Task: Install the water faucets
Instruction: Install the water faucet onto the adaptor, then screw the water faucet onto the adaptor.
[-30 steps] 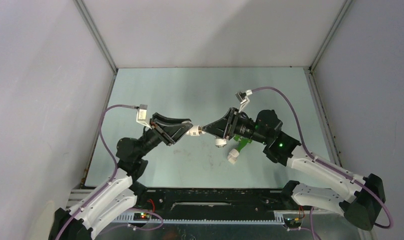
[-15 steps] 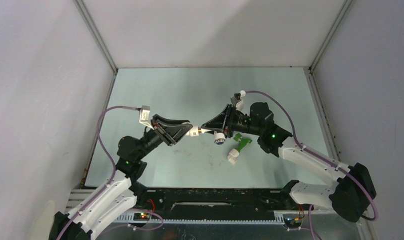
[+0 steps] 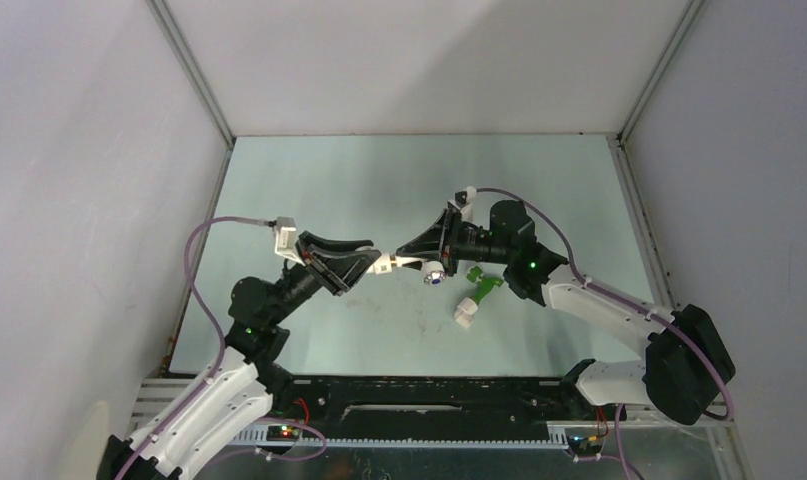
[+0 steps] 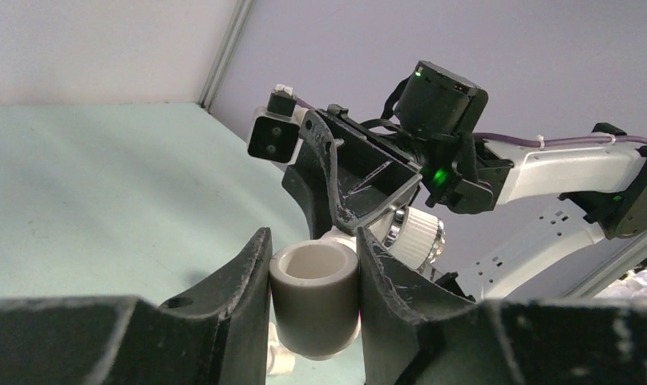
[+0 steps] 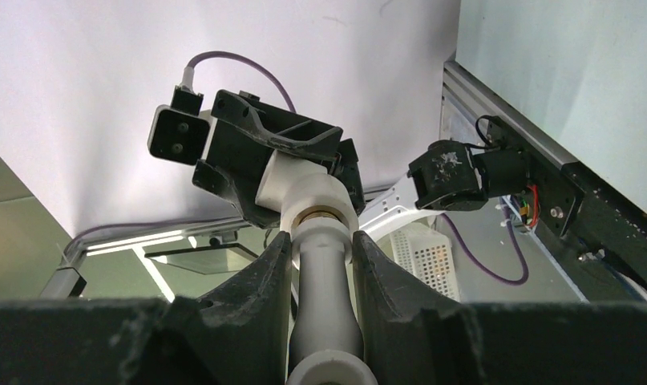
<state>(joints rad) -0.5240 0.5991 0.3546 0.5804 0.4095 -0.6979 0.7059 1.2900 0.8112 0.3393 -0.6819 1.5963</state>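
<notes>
The white faucet point(image 3: 431, 272) with its ribbed white knob point(image 4: 420, 233) hangs above the table's middle. My right gripper point(image 3: 407, 257) is shut on its body point(image 5: 324, 297). Its brass-threaded end sits in a short white pipe fitting point(image 3: 385, 264), which my left gripper point(image 3: 375, 262) is shut on. In the left wrist view the fitting point(image 4: 314, 297) stands between the fingers, open end up. The right wrist view shows the left gripper point(image 5: 256, 160) holding the fitting point(image 5: 304, 188) just beyond my right gripper point(image 5: 321, 239). The green faucet point(image 3: 486, 285) lies on the table under the right arm.
A white fitting point(image 3: 465, 316) lies at the green faucet's near end. Grey walls close in the pale green table point(image 3: 339, 180) on three sides. A black rail point(image 3: 419, 395) runs along the near edge between the arm bases.
The right wrist has rolled, turning the white faucet against the fitting; its knob has swung round. Both grippers have sunk slightly, and both keep their grips.
</notes>
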